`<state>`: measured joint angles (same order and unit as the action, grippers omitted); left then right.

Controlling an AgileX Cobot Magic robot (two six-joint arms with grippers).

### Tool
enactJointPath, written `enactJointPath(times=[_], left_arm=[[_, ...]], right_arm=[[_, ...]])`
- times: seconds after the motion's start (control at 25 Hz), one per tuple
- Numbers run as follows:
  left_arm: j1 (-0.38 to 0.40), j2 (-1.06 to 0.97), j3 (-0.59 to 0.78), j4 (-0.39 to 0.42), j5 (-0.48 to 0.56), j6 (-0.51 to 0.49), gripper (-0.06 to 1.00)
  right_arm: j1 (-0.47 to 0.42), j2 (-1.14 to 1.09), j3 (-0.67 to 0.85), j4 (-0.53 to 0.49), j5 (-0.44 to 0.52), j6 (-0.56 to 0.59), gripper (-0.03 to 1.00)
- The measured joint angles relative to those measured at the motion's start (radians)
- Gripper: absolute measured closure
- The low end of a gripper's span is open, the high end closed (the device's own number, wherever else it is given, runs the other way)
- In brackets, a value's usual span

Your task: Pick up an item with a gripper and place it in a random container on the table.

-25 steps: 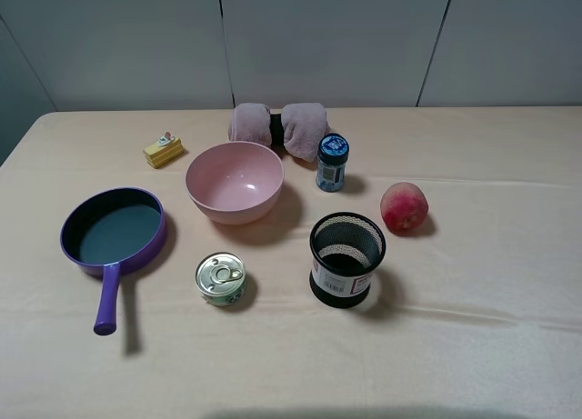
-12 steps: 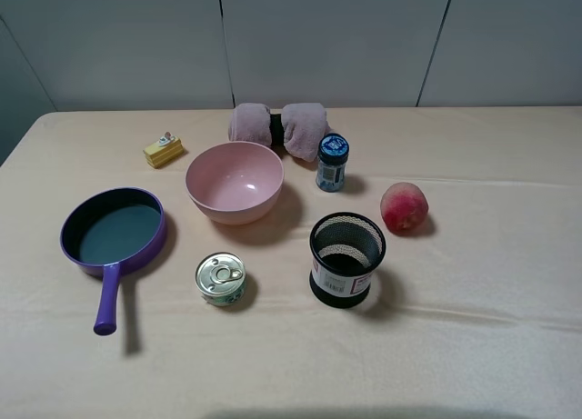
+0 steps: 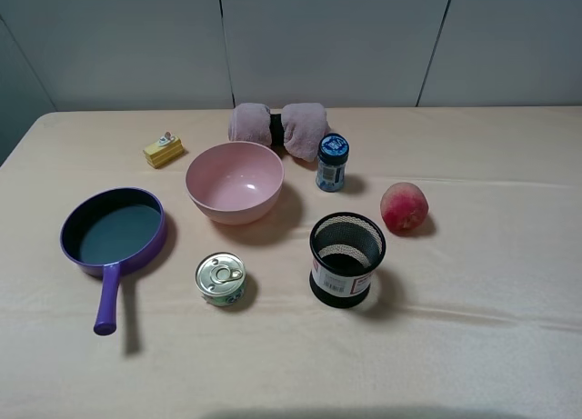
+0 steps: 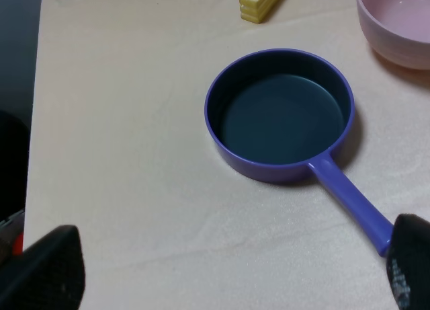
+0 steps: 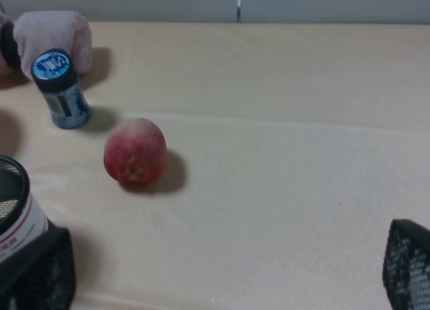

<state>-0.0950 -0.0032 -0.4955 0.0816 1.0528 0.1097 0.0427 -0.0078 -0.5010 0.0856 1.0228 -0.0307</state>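
Observation:
The item, a small bottle (image 3: pixel 332 162) with a dark blue cap and blue-white label, stands upright at the back middle of the table (image 3: pixel 473 328), behind the black mesh cup (image 3: pixel 346 260). The cup stands upright. The right wrist view shows the bottle (image 5: pixel 60 88) and the cup's edge (image 5: pixel 13 209). Neither arm shows in the exterior view. My left gripper (image 4: pixel 228 269) is open and empty above the table near the purple pan. My right gripper (image 5: pixel 222 269) is open and empty, well short of the bottle.
A pink bowl (image 3: pixel 235 181), a purple frying pan (image 3: pixel 114 233), a silver tin can (image 3: pixel 220 279), a peach (image 3: pixel 404 206), a yellow cake piece (image 3: pixel 163 150) and a rolled pink towel (image 3: pixel 279 126) lie on the table.

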Motion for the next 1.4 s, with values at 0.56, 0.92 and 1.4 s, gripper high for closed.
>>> enactJointPath(times=[0.56,0.92,1.4], left_arm=[[0.000,0.000,0.000,0.000,0.000,0.000,0.04],[0.000,0.000,0.000,0.000,0.000,0.000,0.04],[0.000,0.000,0.000,0.000,0.000,0.000,0.04]], right_arm=[[0.000,0.000,0.000,0.000,0.000,0.000,0.27],[0.000,0.000,0.000,-0.021,0.000,0.000,0.27],[0.000,0.023,0.000,-0.018,0.000,0.000,0.27]])
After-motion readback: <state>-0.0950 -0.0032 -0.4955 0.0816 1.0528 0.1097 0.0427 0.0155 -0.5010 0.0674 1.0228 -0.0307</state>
